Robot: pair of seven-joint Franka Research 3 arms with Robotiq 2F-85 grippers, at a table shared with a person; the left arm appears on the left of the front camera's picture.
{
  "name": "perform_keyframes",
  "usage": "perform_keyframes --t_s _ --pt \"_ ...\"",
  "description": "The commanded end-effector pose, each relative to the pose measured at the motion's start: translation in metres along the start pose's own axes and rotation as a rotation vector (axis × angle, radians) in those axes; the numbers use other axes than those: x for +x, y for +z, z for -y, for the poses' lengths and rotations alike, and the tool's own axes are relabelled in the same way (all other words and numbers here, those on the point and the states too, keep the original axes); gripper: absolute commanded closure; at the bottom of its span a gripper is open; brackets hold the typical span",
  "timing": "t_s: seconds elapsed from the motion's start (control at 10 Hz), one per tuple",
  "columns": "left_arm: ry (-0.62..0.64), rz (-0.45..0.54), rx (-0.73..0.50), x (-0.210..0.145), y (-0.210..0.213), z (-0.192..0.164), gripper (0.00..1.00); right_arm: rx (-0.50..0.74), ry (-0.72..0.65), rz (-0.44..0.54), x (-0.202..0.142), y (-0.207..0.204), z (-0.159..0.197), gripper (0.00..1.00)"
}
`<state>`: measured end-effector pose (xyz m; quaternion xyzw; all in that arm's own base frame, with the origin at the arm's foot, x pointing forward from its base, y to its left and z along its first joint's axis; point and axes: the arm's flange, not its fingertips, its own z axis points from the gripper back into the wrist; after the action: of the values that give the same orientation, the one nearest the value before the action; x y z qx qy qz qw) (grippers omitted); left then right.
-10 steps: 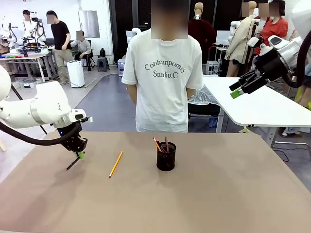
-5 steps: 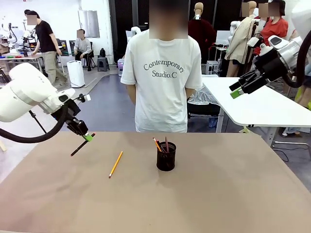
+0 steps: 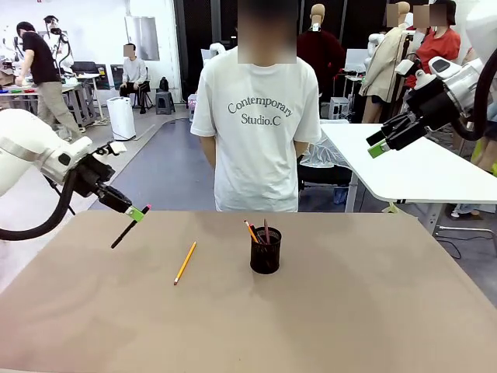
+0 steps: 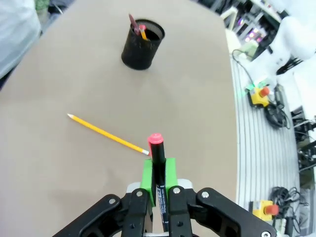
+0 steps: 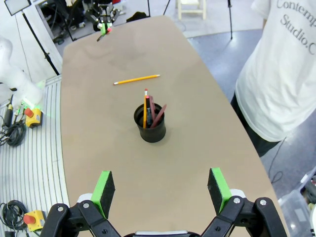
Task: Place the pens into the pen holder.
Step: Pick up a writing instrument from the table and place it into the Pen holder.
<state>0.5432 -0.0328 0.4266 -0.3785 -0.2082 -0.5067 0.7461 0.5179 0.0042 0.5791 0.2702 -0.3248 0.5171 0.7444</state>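
Note:
My left gripper (image 3: 137,212) hovers above the table's far left, shut on a black pen with a red tip (image 3: 124,231) that slants down from the green pads; the left wrist view has that pen (image 4: 157,163) upright between the pads. A yellow-orange pencil (image 3: 185,263) lies on the table between it and the black mesh pen holder (image 3: 265,250), which stands mid-table with several pens in it (image 5: 150,111). My right gripper (image 3: 376,146) hangs high at the right, open and empty, with its green pads (image 5: 103,186) wide apart.
A person in a white T-shirt (image 3: 256,116) stands at the table's far edge, hands behind the back. A white table (image 3: 404,167) stands to the back right. The brown tabletop (image 3: 349,311) is bare in front and to the right.
My left gripper has lifted the black pen off the table and drawn it up. The right arm, pencil and holder have stayed put.

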Motion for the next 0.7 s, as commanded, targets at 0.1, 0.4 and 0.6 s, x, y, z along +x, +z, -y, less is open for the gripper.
perform_keyframes --t_s 0.1,0.4,0.6 --pt "0.012 -0.027 -0.006 -0.001 -0.003 0.0 1.0 0.001 0.002 -0.001 0.001 -0.001 -0.002 0.0" --pt "0.003 -0.011 -0.007 -0.001 -0.004 -0.001 1.0 0.001 0.002 -0.001 0.001 -0.001 -0.002 0.0" --pt "-0.161 0.112 0.018 0.015 0.006 0.009 1.0 0.001 0.002 -0.001 0.001 -0.001 -0.002 0.0"
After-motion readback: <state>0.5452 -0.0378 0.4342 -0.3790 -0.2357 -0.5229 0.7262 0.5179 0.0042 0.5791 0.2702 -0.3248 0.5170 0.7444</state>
